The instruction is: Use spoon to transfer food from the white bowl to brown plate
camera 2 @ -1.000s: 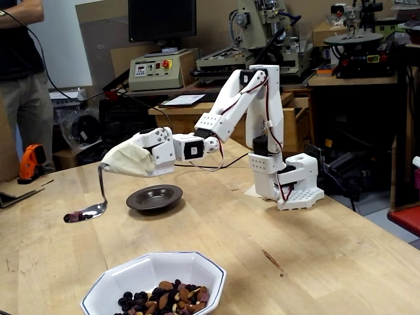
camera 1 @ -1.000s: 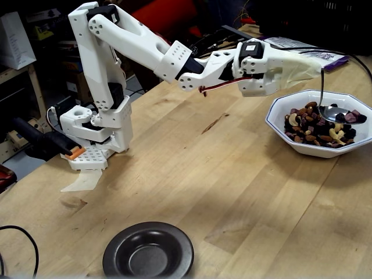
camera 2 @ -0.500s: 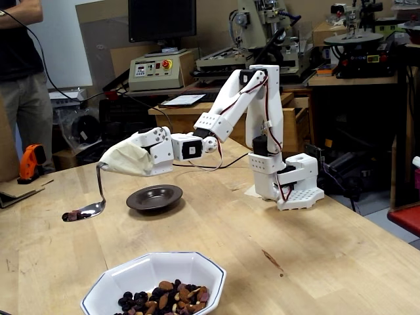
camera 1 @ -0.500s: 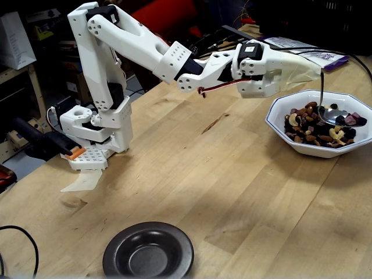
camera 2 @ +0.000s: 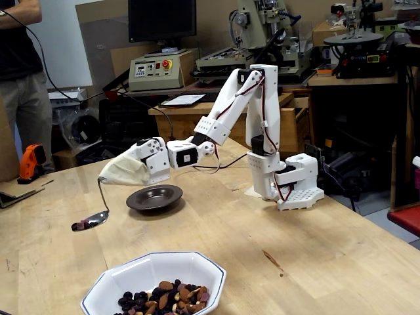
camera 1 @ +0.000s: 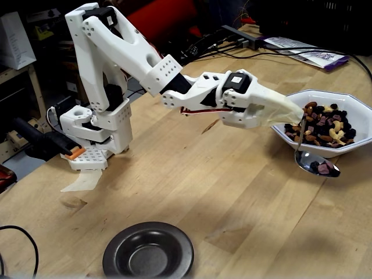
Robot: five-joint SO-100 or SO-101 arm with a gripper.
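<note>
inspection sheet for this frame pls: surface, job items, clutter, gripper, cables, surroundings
Surface: light wooden table, with a dark stain near its middle.
Job's things: white bowl holds mixed nuts and dark pieces. Spoon hangs outside the bowl near its rim, above the table, carrying a few dark pieces. Brown plate is empty, at the near edge in this fixed view.
Clutter: purple-and-white packet at the far edge; orange tool on the table.
Gripper: jaws hidden under beige wrap, state not readable; the spoon hangs from it.
Cables: red wire along the arm; black cable at the near edge.
Surroundings: workshop machines, a monitor, a person standing.
</note>
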